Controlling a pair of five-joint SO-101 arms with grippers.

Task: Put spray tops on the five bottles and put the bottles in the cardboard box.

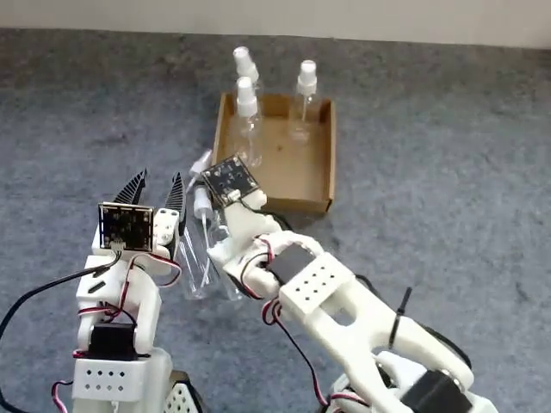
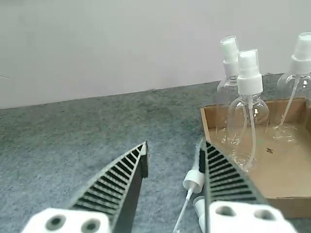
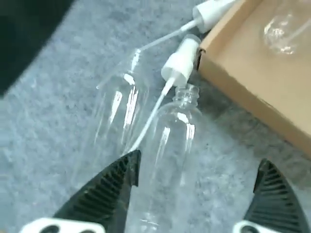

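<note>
The cardboard box [image 1: 315, 182] lies on grey carpet. Two clear bottles with spray tops [image 1: 247, 116] [image 1: 305, 96] stand inside it, and a third capped bottle [image 1: 244, 67] stands in its far left corner. Two uncapped bottles [image 3: 114, 116] [image 3: 167, 155] lie side by side on the carpet in front of the box, with two loose spray tops [image 3: 181, 60] [image 3: 209, 12] by their necks. My right gripper [image 3: 198, 165] hangs open over the nearer lying bottle. My left gripper [image 2: 174, 145] stands open and holds nothing, just left of the loose tops [image 2: 194, 179].
The box's near left corner [image 3: 252, 73] is close to the bottle necks. Both arms crowd the front middle of the carpet. Open carpet stretches to the left [image 1: 69, 138] and right [image 1: 448, 172] of the box.
</note>
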